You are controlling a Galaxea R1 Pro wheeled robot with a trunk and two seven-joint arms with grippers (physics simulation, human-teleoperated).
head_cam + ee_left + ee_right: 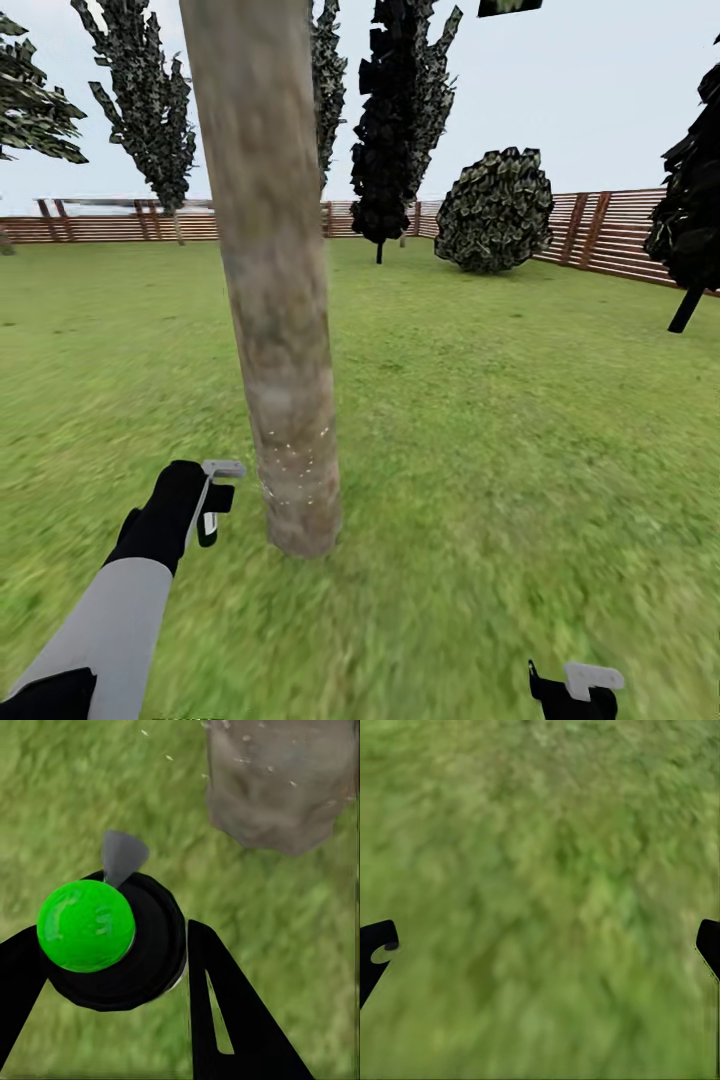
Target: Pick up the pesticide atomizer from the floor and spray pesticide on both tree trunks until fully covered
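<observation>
Wide green lawn (500, 420) of the garden, bounded at the far side by a brown horizontal-slat wooden fence (610, 235) under a pale sky; several thin-trunked dark-leaved trees (400, 120) and a rounded dark bush (495, 210) stand before the fence. In the foreground of the head view rises the thick, bare, mottled beige-grey tree trunk (270, 270), leaning slightly and running out of the upper edge of the picture; fine white specks lie scattered on its lower part, just above the grass. The left arm, grey-sleeved with a black wrist, reaches forward low at the left, and the left end effector (205, 500) sits just beside the base of the trunk without touching it. In the left wrist view this end effector (112, 967) is clenched on the pesticide atomizer (112, 941), a round black body topped by a bright green cap, with a grey nozzle pointing toward the foot of the trunk (281, 784); its black fingers (232, 1020) flank the body on both sides, and a few pale specks show on the bark and on the grass beside it. The right end effector (575, 690) hangs low at the lower right of the head view, well apart from the trunk; in the right wrist view its black fingertips (375, 949) stand wide apart, released, over bare blurred grass (540, 900).
</observation>
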